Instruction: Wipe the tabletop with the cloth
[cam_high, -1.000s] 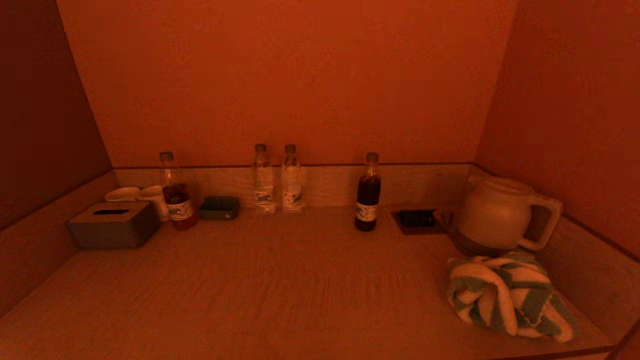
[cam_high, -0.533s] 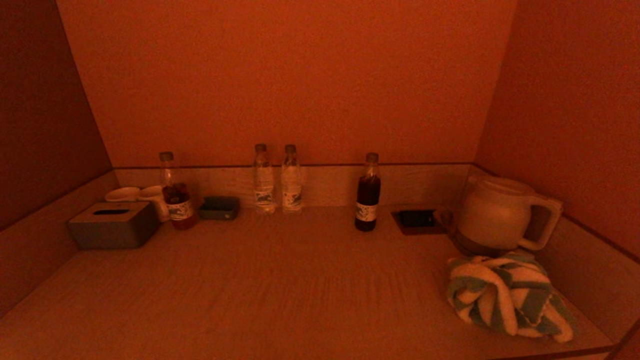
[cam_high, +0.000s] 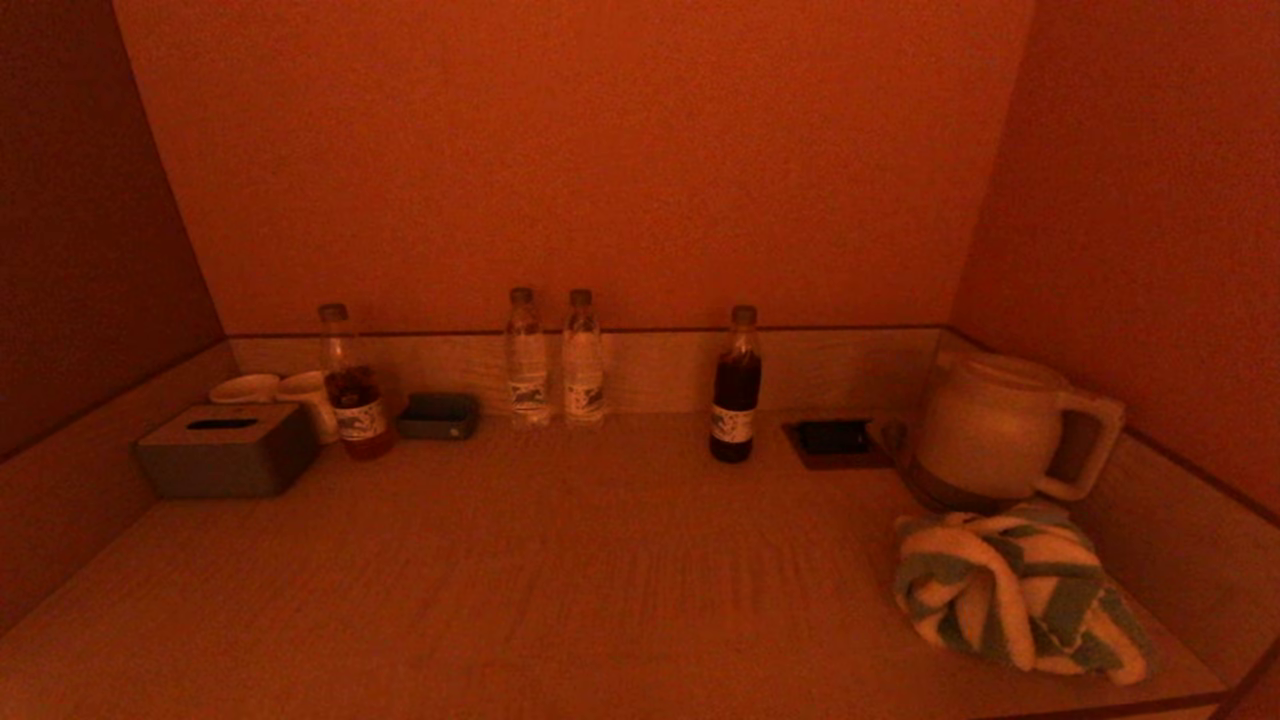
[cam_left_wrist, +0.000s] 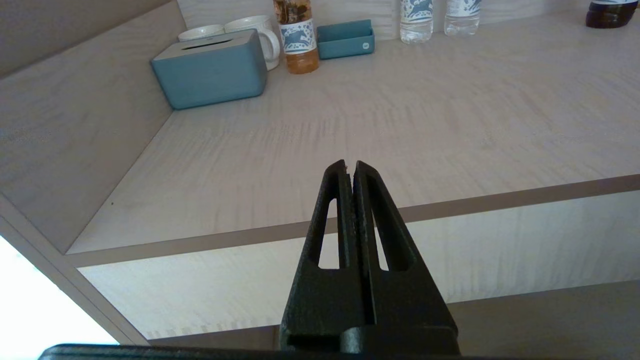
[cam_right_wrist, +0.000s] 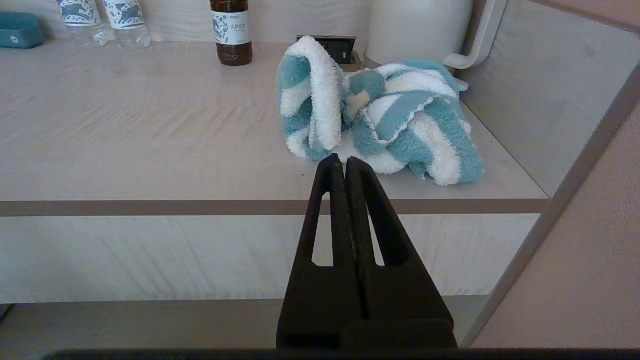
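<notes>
The left gripper (cam_left_wrist: 349, 165) is hanging off the front edge of the tabletop (cam_high: 560, 570), fingers pressed together and holding nothing. The right gripper (cam_right_wrist: 340, 159) is hanging likewise, fingers pressed together, just short of the cloth (cam_high: 1015, 598). The cloth is lying bunched at the tabletop's right front, before the kettle (cam_high: 990, 430).

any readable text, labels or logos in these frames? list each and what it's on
Dark brown glass bottle: white label with Chinese characters and an animal emblem, too small to read.
Two clear plastic water bottles: blue animal emblem, no legible words.
Amber-liquid bottle: same emblem, unreadable.
Small teal plastic tray: tiny white mark, illegible.
Nothing else carries text.
</notes>
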